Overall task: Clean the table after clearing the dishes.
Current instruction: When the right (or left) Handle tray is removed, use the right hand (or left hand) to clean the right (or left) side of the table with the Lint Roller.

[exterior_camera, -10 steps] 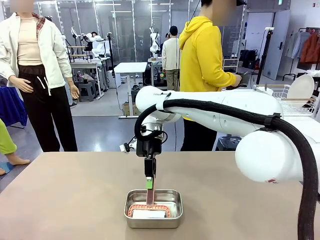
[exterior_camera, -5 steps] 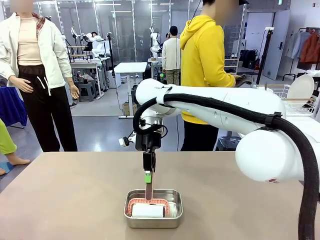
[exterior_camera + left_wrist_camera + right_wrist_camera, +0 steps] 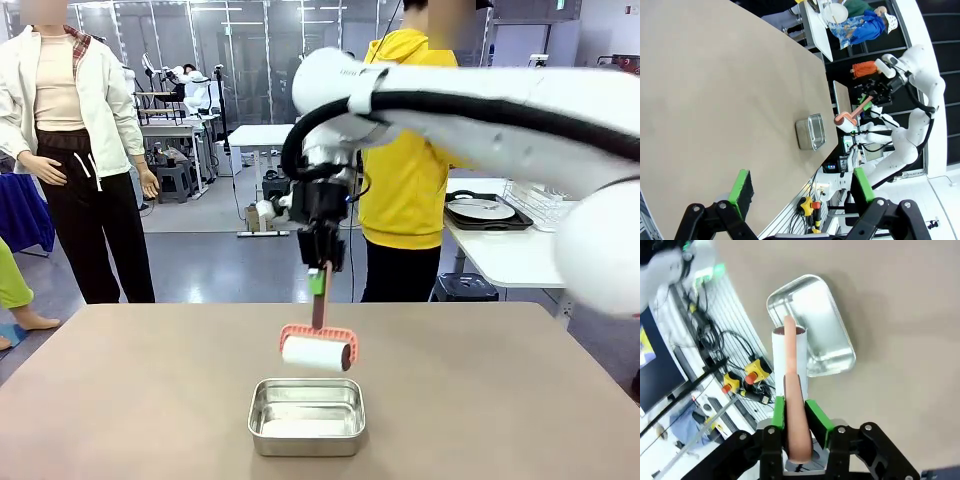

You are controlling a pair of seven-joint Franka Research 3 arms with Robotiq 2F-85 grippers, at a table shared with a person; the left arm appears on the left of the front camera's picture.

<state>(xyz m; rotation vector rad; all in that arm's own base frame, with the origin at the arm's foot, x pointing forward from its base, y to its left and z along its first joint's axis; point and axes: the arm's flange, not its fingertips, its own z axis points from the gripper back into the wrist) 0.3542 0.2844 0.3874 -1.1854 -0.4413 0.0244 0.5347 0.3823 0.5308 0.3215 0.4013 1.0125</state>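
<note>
Up out of the steel pan (image 3: 306,415) came the roller (image 3: 317,352): a second before, its white roll had lain down inside the pan, and now it hung in the air above the pan's far rim, touching nothing. The right gripper (image 3: 318,275) had risen with it, its green pads clamped tight on the salmon-coloured handle, which pointed straight down from the jaws. To me that looked like the pick-up finished and the wiping not yet begun.

The table (image 3: 130,400) lay bare and brown beneath the roller, well below the roll, with the pan the one thing standing on it. The dishes (image 3: 487,210), at least one white plate on a dark tray, sat off on the white side table (image 3: 500,255) to the right, beside the person in yellow (image 3: 405,150), so the clearing seemed done. The left gripper (image 3: 800,187) hovered high over the near end, jaws spread wide and holding nothing.
</note>
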